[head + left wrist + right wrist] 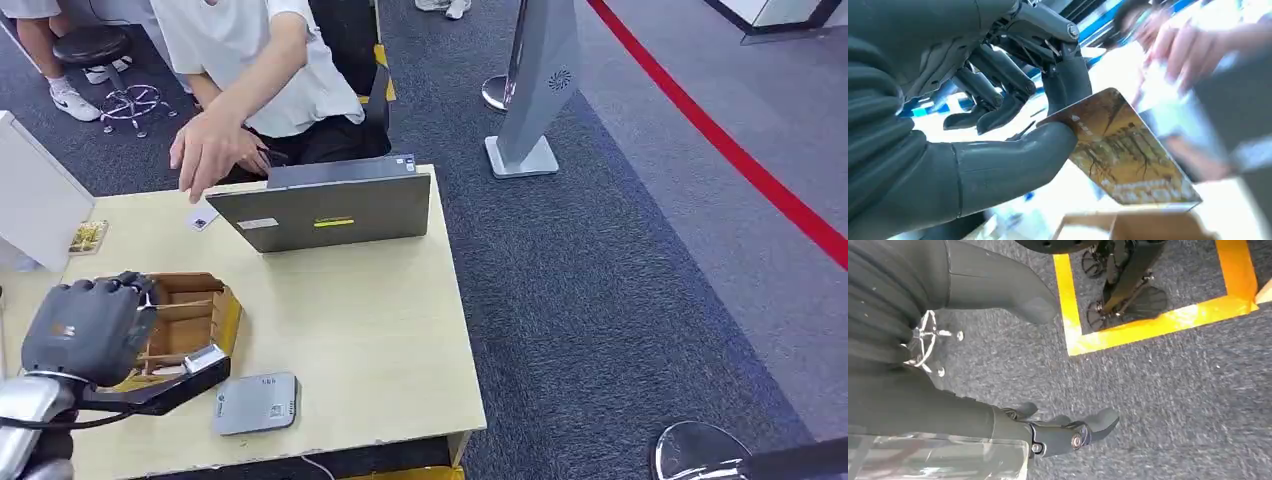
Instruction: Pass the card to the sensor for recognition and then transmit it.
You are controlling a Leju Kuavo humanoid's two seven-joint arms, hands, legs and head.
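Note:
My left hand (90, 325) hovers over the left part of the table, above a wooden box (195, 310). In the left wrist view that hand (998, 115) pinches a yellow-brown picture card (1128, 155) by one corner between thumb and a finger. The grey flat sensor (255, 403) lies on the table near the front edge, to the right of this hand and apart from it. My right hand (1068, 432) hangs over the carpet with its fingers apart and nothing in them.
A person sits behind the table, one hand (205, 150) reaching over a small white card (200, 220). A grey laptop (330, 205) stands at the back edge. A white panel (35, 195) and another card (88, 236) are at the far left.

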